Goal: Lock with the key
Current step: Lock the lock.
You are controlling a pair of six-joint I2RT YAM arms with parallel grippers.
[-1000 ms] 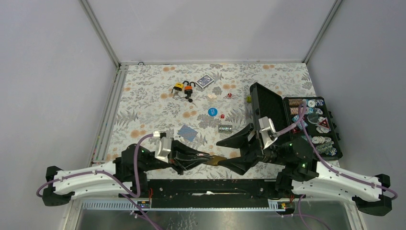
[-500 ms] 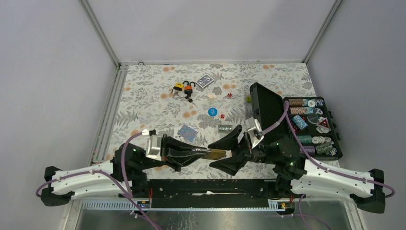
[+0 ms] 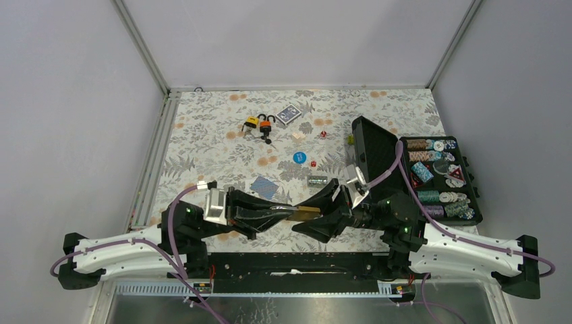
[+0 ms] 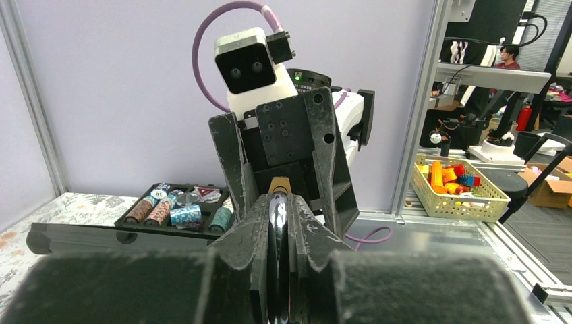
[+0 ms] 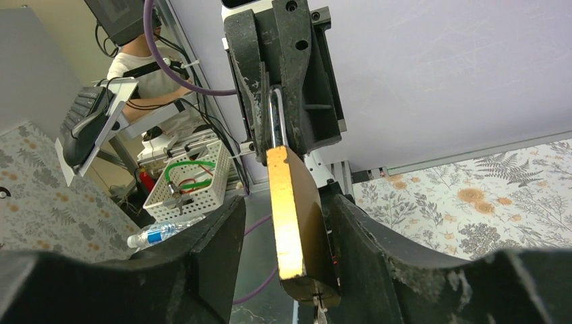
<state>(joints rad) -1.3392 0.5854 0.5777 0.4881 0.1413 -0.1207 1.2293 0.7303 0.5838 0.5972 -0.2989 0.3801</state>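
Note:
My left gripper (image 3: 289,214) is shut on the silver shackle (image 4: 277,223) of a brass padlock (image 3: 307,214) and holds it level above the near edge of the table. In the right wrist view the padlock body (image 5: 291,216) points at the camera. A bit of metal, apparently the key (image 5: 317,309), hangs at its keyhole end. My right gripper (image 3: 298,217) is open, with one finger on each side of the padlock body. A clear gap shows on one side; the other finger (image 5: 378,256) is close to the brass.
At the back lie two other padlocks (image 3: 259,124) and a card deck (image 3: 289,115). A blue chip (image 3: 299,157), a red die (image 3: 313,162), a blue card (image 3: 264,187) and a small metal piece (image 3: 317,181) lie mid-table. An open black case (image 3: 375,150) of poker chips stands at the right.
My right gripper has moved left until its fingers flank the padlock, and its jaws have narrowed. The left gripper, still holding the padlock, has shifted a little away from the near edge.

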